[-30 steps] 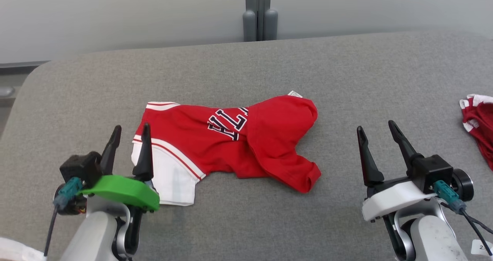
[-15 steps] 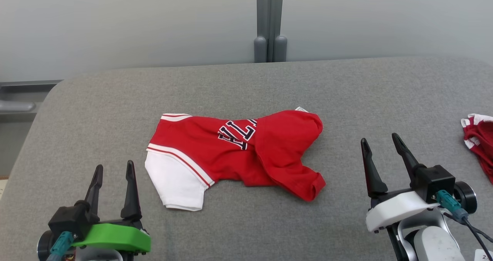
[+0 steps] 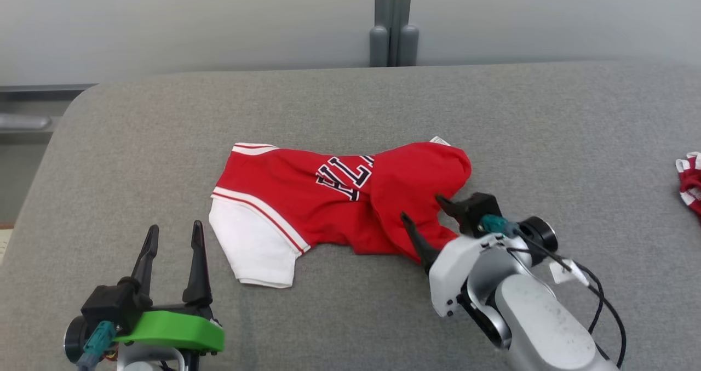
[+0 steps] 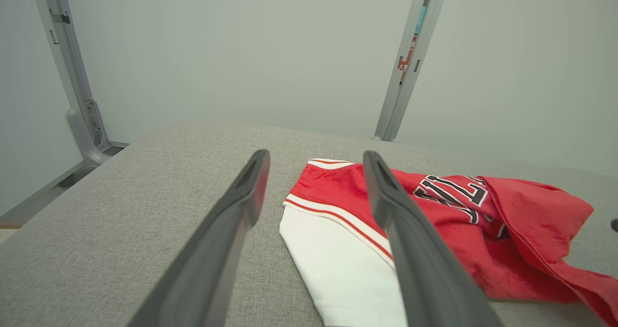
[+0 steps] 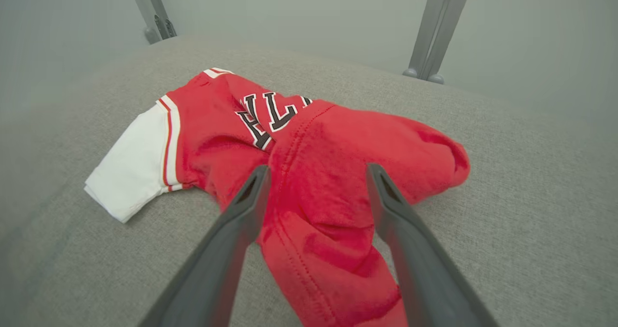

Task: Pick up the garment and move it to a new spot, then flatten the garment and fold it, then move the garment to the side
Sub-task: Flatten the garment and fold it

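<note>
Right hand (image 3: 420, 206) spread wide astride a red fold of the garment (image 3: 285, 195), nothing gripped, left hand (image 3: 175, 226) spread wide, empty

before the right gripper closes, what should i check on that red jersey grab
1. Right gripper jaws open: ok.
2. It straddles the folded-over end of the large red jersey with white sleeve: ok.
3. Contact with the cloth: cannot tell.
4. Left gripper open, clear of the jersey: ok.
5. Jersey flat: not ok, bunched.
6. Smaller red-and-white cloth apart, at the grey fabric table's right edge: ok.
</note>
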Controlling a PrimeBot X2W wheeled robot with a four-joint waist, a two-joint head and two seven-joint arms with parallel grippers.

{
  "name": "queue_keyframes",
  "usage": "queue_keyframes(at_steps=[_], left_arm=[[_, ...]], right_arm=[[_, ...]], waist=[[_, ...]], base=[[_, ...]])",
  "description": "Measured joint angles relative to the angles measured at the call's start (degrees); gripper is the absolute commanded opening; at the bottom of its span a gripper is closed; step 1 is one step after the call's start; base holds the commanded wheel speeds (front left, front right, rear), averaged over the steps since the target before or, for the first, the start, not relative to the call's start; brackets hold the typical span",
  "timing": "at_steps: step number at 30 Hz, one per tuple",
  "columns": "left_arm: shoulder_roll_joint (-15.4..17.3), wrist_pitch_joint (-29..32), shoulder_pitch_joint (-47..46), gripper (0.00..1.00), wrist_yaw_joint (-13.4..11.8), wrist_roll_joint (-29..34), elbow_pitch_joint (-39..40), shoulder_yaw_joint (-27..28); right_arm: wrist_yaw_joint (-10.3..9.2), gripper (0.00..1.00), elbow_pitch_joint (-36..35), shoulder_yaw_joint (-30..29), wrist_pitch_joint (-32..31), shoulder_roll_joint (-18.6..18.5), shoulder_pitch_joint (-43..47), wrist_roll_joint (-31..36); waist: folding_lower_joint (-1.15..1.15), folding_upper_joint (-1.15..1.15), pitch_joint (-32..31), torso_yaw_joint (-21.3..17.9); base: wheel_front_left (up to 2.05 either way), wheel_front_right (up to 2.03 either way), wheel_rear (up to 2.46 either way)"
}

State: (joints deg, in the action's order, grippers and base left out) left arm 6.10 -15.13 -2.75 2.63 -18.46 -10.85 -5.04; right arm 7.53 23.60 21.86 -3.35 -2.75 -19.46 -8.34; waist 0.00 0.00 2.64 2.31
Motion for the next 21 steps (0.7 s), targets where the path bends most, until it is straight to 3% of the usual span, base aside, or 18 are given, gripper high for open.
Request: queue_keyframes(at_steps=[6,15,16,17,21], left_arm=[[-1.22,0.00,-1.46,1.00,1.40,0.66,-1.05,-0.13],[-2.31,0.00,-2.97,1.00,2.48,1.13,-2.20,-0.13],[-2.41,0.00,-3.00,1.00,2.54,1.29,-2.24,0.00],[-2.52,0.00,-3.04,1.00,2.68,1.41,-2.24,0.19],[-2.79,0.00,-3.05,1.00,2.77,1.59,-2.22,1.07]], right_arm=[[0.00,1.00,9.21,3.66,-3.56,-0.01,-7.47,-3.43],[0.00,0.99,17.02,5.36,-7.03,-0.01,-11.46,-0.51],[0.00,0.38,17.33,5.16,-7.17,-0.01,-11.51,0.03],[0.00,0.00,17.39,4.63,-6.88,-0.01,-11.52,0.65],[0.00,0.00,16.34,0.84,-4.31,-0.02,-11.59,1.89]], waist=[[0.00,0.00,1.49,2.70],[0.00,0.00,3.62,6.59],[0.00,0.00,3.80,6.87],[0.00,0.00,3.96,7.09],[0.00,0.00,4.00,6.95]], base=[[0.00,0.00,0.00],[0.00,0.00,0.00],[0.00,0.00,0.00],[0.00,0.00,0.00],[0.00,0.00,0.00]])
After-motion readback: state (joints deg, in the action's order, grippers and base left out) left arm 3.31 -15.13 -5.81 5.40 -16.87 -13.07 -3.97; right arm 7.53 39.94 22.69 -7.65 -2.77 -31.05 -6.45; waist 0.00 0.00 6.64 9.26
